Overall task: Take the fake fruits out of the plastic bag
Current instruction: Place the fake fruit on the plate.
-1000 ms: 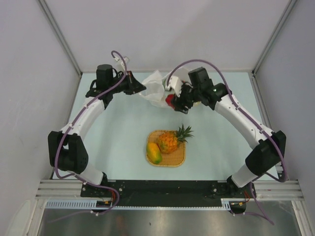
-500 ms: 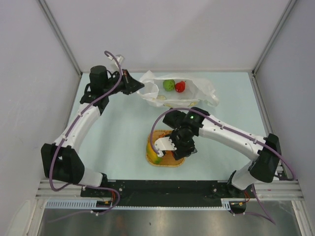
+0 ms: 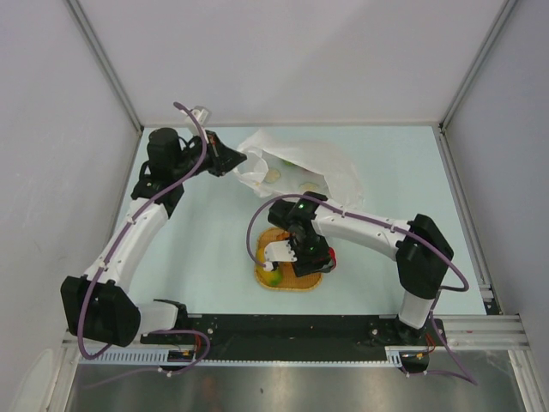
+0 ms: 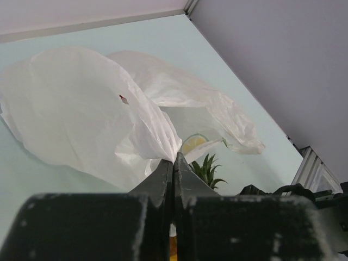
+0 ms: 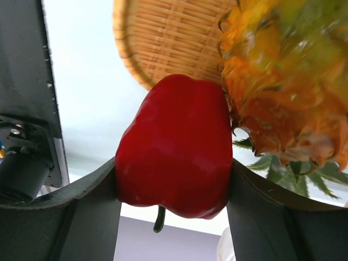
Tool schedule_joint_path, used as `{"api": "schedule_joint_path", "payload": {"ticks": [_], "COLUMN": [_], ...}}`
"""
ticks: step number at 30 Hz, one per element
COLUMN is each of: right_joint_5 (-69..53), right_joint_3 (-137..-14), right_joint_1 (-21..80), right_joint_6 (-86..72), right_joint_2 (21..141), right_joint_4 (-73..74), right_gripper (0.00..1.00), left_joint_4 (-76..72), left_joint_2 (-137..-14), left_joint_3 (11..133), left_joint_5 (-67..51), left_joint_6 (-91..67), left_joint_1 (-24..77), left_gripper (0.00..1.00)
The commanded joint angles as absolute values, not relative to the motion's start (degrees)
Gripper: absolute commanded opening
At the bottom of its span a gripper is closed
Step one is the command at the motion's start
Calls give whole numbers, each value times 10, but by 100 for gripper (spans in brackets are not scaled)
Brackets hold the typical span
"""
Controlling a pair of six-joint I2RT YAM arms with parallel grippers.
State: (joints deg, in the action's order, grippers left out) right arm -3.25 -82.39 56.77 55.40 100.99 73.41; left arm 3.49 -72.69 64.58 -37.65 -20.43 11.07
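The pepper (image 5: pixel 174 157) is out of the bag: it sits clamped between the right jaws, stem end towards the wrist, one pad on each flank. It hangs at the mat's (image 5: pixel 157 49) near-right edge, just beside the pineapple (image 5: pixel 277 81). Whether the two touch, or whether the pepper rests on the weave yet, I cannot tell. The grip across its widest part looks chosen so the glossy skin cannot slip sideways, and the jaws are spread wide only because the fruit fills them.

The mango (image 3: pixel 270 276) lies on the mat's near-left part, half hidden under the right arm (image 3: pixel 369 227), which reaches in from the right and folds over the mat. The mat seems to serve as the drop spot, so the next move probably calls for easing the jaws apart without knocking the pineapple.

Farther off, the bag (image 3: pixel 330 167) lies crumpled at the far middle of the bench (image 3: pixel 197 232). The left jaws are pressed together on a fold of film at its left edge (nothing else sits between them). This hold likely pins the light bag so it cannot slide or collapse while fruit is drawn out. Pale shapes show through the film, but what they are is unclear. The left arm (image 3: pixel 141 223) stretches along the left side to reach it.
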Motion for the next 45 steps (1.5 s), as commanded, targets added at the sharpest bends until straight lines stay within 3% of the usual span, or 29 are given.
{"api": "schedule_joint_path", "payload": {"ticks": [1,20,23,25,28,29,31,37,38,45], "right_joint_5": [-1,15,17,18,18,18,16,21,19,5], "right_joint_3": [-829,-870,-874,-875,-875,-875,-876,-891,-903,-953], "right_joint_1": [569,570,569,570,568,567,566,561,561,547], "right_joint_6": [534,519,518,519,515,515,516,499,497,478], "right_joint_2": [1027,1087,1092,1091,1090,1089,1085,1081,1078,1073], "right_joint_4": [711,691,693,697,700,700,701,712,716,779], "right_gripper": [21,26,36,50,55,70,87,93,99,100], "left_joint_4": [13,3,3,2,2,2,3,2,3,-18], "left_joint_2": [-707,-732,-735,-737,-737,-737,-736,-734,-734,-734], "left_joint_3": [641,642,642,642,642,642,641,638,638,634], "left_joint_5": [-374,-381,-381,-381,-382,-383,-383,-384,-384,-388], "left_joint_6": [-192,-207,-210,-211,-213,-213,-213,-214,-214,-222], "left_joint_1": [108,108,108,108,108,108,108,108,109,108], "left_gripper": [0,0,0,0,0,0,0,0,0,0]}}
